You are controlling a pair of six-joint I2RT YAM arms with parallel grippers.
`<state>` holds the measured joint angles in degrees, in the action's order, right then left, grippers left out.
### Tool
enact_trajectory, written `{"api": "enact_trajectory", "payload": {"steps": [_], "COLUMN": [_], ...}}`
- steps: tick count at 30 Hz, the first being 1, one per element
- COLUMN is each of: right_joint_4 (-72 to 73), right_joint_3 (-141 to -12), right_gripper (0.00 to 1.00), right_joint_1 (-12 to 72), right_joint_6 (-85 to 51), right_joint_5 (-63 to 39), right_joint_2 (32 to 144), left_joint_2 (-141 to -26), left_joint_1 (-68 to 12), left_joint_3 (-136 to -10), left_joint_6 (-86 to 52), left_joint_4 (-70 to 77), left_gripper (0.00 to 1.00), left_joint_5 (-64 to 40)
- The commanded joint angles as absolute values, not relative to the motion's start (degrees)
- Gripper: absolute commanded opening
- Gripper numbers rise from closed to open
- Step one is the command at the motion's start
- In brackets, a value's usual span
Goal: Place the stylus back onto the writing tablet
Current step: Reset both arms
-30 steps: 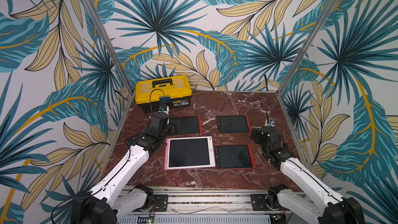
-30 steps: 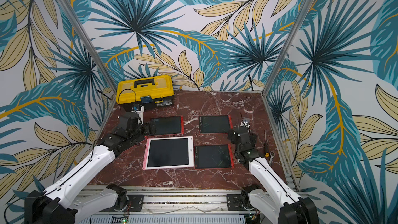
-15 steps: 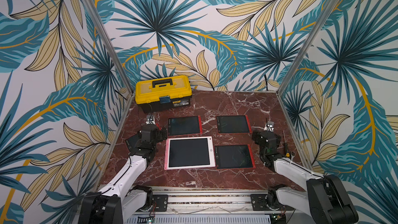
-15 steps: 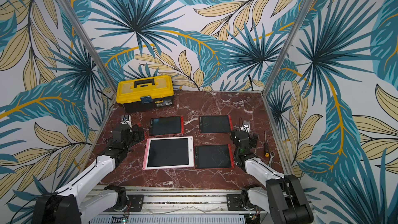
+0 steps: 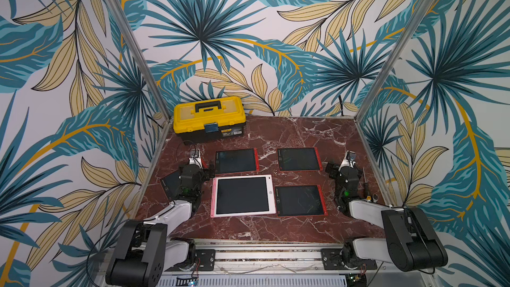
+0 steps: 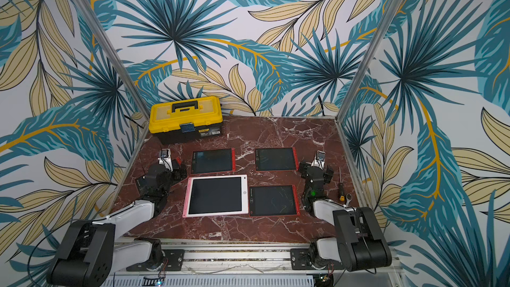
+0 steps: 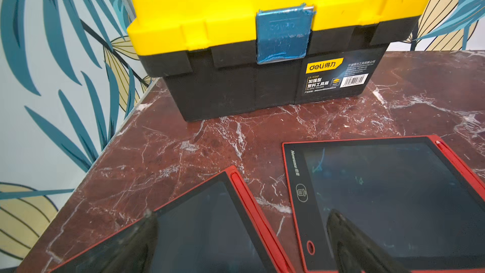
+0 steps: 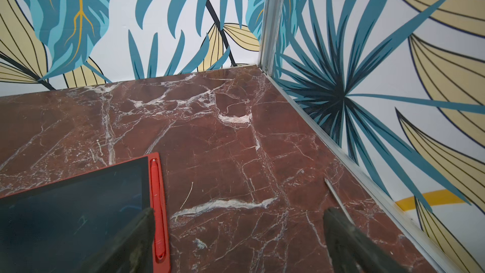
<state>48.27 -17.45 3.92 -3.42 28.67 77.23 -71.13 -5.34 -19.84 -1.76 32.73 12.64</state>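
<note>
Both top views show the left gripper (image 5: 196,169) and right gripper (image 5: 344,169) low by the tablets (image 5: 299,158) — each wide open, holding nothing. Left wrist view: a red stylus (image 7: 248,211) lies in the slot of a tilted tablet (image 7: 199,232). Right wrist view: a second stylus (image 8: 157,206) sits in its slot.

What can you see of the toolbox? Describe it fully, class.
The toolbox looks plastic: a yellow lid on a black base, a black handle folded down on top, a blue-covered latch at front centre, and a deli label with a barcode. It is shut and upright, standing in the far left corner of the table.
</note>
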Motion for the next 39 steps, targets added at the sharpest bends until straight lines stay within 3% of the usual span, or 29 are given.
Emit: {"api": "enact_trajectory", "payload": {"steps": [1,11,20,26,27,31,39], "right_joint_4": [52.3,44.0,46.3,70.5,70.6,48.8,54.0], "right_joint_3": [-17.8,-24.3,-23.0,-12.0,-12.9,-22.2,-20.1], "right_gripper": [0.99,0.99,0.99,1.00,1.00,0.99,1.00], "right_joint_1": [3.0,0.1,0.1,0.1,0.1,-0.1,-0.4], "right_joint_6": [-3.7,-4.4,-4.1,0.0,0.4,-2.1,-1.0], "right_joint_5": [28.8,20.4,19.6,10.5,9.8,12.9,11.2], "right_joint_2": [78.7,83.1,82.9,86.5,87.7,85.2,85.4], "left_joint_2": [-73.7,-88.1,-86.8,-85.8,-85.7,-86.1,-86.8], "left_joint_1": [-3.7,-0.7,0.9,1.3,1.4,1.4,1.5], "left_joint_3": [-19.6,-18.0,-23.6,-18.5,-18.4,-18.8,-23.8], "left_joint_6": [-0.8,-1.4,-2.1,-1.9,-1.9,-0.8,-1.7], "left_joint_4": [40.5,59.5,46.5,54.7,54.8,54.7,46.2], "left_gripper": [1.00,1.00,1.00,1.00,1.00,1.00,1.00], "left_joint_5": [10.3,9.1,5.7,3.8,3.7,0.3,2.2]}}
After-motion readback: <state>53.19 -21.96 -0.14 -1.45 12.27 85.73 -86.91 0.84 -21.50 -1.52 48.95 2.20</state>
